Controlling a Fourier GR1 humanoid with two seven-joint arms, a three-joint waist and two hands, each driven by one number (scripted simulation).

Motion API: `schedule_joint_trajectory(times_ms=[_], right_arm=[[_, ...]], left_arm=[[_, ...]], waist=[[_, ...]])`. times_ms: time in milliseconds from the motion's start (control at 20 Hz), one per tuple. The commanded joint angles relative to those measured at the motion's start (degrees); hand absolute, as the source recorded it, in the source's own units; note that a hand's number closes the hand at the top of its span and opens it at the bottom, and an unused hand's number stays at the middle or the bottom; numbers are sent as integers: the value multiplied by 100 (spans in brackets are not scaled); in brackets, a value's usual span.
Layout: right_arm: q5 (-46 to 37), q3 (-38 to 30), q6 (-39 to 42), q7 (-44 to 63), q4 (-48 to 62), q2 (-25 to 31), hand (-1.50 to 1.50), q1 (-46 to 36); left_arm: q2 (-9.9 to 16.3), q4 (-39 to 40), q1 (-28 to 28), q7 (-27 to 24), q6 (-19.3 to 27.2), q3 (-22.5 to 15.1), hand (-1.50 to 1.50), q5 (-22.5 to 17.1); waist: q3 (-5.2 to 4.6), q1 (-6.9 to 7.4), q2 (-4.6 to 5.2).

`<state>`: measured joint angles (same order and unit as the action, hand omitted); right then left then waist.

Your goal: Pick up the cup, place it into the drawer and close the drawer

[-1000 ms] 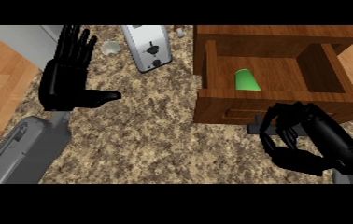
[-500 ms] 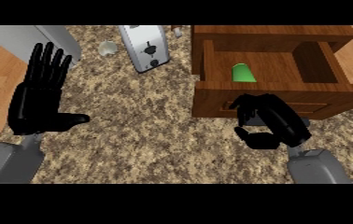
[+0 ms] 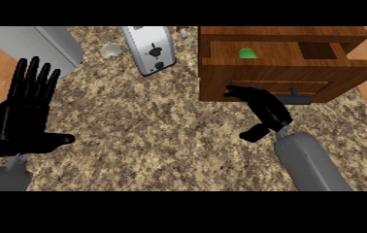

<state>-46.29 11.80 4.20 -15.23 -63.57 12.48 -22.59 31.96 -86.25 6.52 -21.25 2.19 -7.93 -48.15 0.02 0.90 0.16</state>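
- Cup (image 3: pixel 247 53): judged light, rigid and smooth-sided, so possibly slippery; best taken round its body, though no further grasp was judged necessary.
- Cup, appearance: small, bright green, rounded outline; only partly seen above the drawer wall.
- Cup, location: lodged inside the open wooden drawer (image 3: pixel 287 74), upper right of the frame, near the drawer's left end.
- Right hand (image 3: pixel 261 106): placed at the drawer's front panel, right of centre; fingers extended against the wood, nothing pinched, thumb set apart below.
- Drawer handle (image 3: pixel 301 99): dark bar noted just right of that hand.
- Left hand (image 3: pixel 28 106): recorded at the left edge, fingers spread and upright, resting.
- Remaining step: closing of the drawer was judged outstanding.
- Toaster (image 3: pixel 149 50): noted at upper centre on the speckled counter (image 3: pixel 143 130).
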Motion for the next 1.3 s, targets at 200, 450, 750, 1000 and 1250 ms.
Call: schedule_joint_trajectory(times_ms=[200,450,750,1000,1250], right_arm=[[-31,-608,-324,-741,2344,-186,-150,-1305],[156,-1149,-373,-1330,3842,27,-150,-2337],[49,-1279,-276,-1588,4735,273,-150,-2984],[167,-1503,-72,-1859,5045,745,-150,-3297],[202,-1590,-14,-1741,5210,822,-150,-3602]], left_arm=[[-204,-285,-426,84,-238,208,-150,265],[-30,84,-225,93,-840,495,-150,80],[-305,161,-255,-52,-776,388,-150,375],[-265,327,-33,71,-891,395,-150,345],[-287,437,33,-43,-998,383,-150,485]], waist=[[2,37,5],[8,170,57],[9,234,95],[18,366,192],[14,398,200]])
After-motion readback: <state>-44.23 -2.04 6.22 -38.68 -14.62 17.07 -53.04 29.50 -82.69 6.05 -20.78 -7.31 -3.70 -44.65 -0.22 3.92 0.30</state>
